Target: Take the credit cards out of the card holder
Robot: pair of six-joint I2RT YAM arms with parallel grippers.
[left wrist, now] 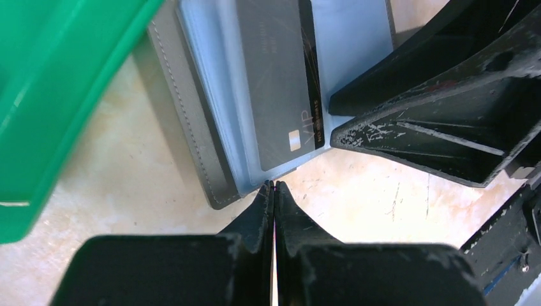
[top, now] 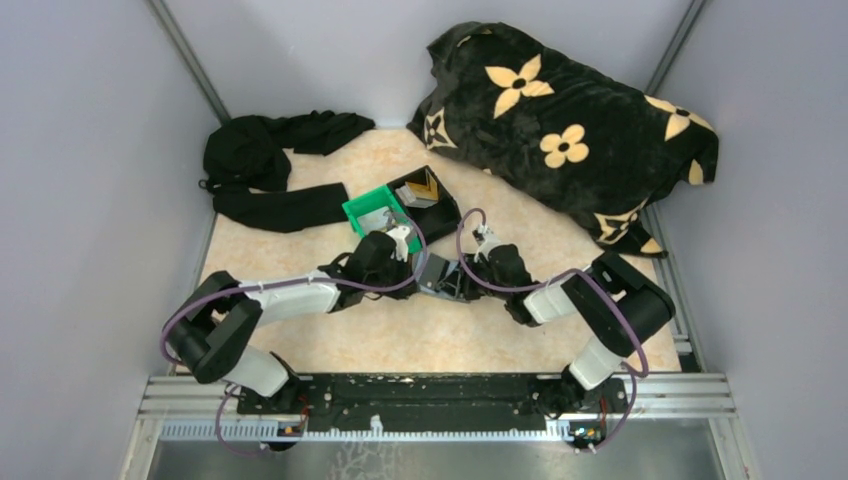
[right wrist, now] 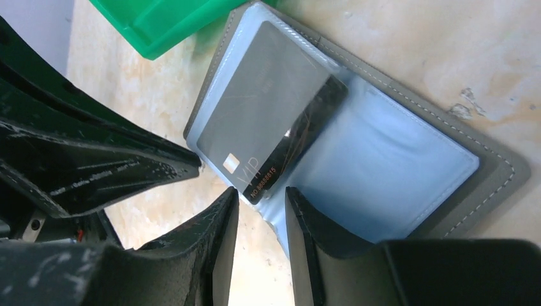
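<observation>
The card holder lies open on the table, grey outside with pale blue sleeves inside; from above it shows between the two wrists. A silvery-grey credit card with a black band sits partly in one sleeve, also visible in the left wrist view. My left gripper is shut, with its tips touching the holder's near edge. My right gripper is open. The card's black-banded corner sits just ahead of its gap, and one finger lies over the blue sleeve.
A green bin stands right behind the holder, close to the left wrist. A black bin with tan and grey flat pieces adjoins it. Black clothing lies back left and a flowered black cushion back right.
</observation>
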